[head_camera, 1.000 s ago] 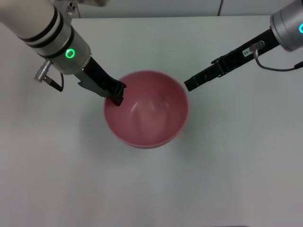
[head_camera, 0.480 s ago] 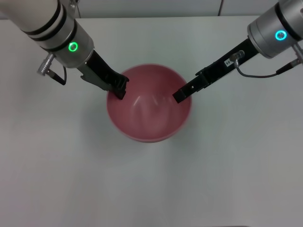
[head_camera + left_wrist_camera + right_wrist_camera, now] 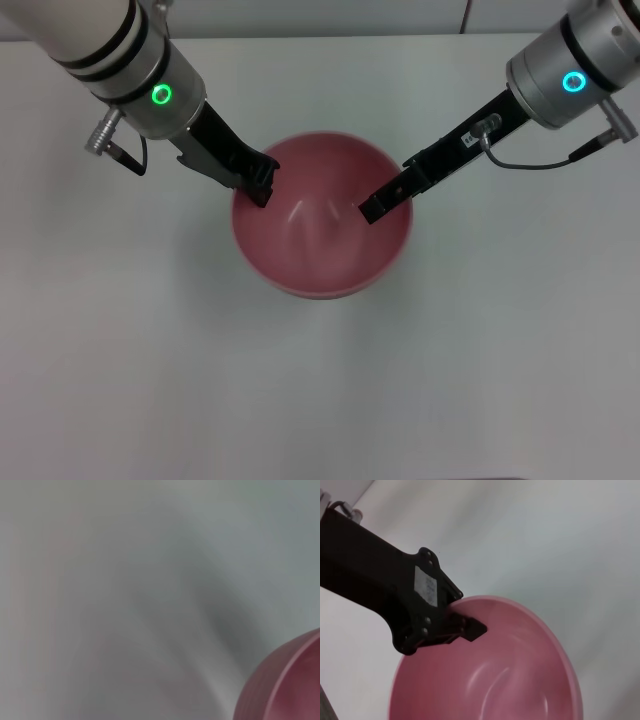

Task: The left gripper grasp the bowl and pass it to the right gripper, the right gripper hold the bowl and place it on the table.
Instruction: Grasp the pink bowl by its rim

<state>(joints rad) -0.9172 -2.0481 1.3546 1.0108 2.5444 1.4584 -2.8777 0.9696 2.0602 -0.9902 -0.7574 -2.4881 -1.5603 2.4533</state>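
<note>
A: status? what moved in the last second?

B: right gripper point(image 3: 372, 208) came in from the right, its tip now sits over the bowl point(image 3: 322, 250) inside the right rim. bowl has drifted a bit right and far with the left gripper point(image 3: 261, 187)

A: left fingers?

B: clamped on the left rim, one finger inside, one outside, clear in the right wrist view point(image 3: 465, 628). bowl looks lifted off the worktop point(image 3: 120, 350), roughly mid-scene

A: right fingers?

B: can't tell how far open, nothing held yet by the look of it. my read: handover is about to happen, right needs to close on the rim before left lets go
</note>
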